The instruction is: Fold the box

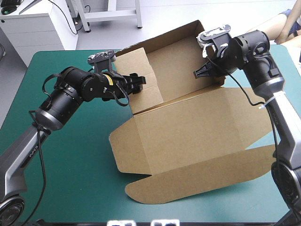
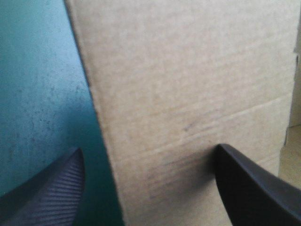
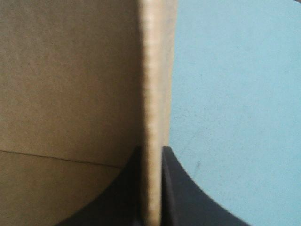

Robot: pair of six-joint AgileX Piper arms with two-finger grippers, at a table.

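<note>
The brown box (image 1: 188,127) lies partly raised in the middle of the teal-green table (image 1: 70,169). Its far wall and a left side panel (image 1: 141,70) stand up, while the wide lid and front flap (image 1: 197,176) lie flat. My left gripper (image 1: 137,82) (image 2: 149,150) is open at the left side panel, with one finger on each side of the panel's edge. My right gripper (image 1: 202,73) (image 3: 151,148) is at the box's right wall. It is shut on the thin edge of the board (image 3: 153,94), and its black fingers (image 3: 178,188) pinch that edge.
Bare teal-green cover (image 1: 66,188) stretches left of the box and along the front left. The flat front flap reaches close to the table's front edge. The right arm (image 1: 282,117) leans over the right side of the lid.
</note>
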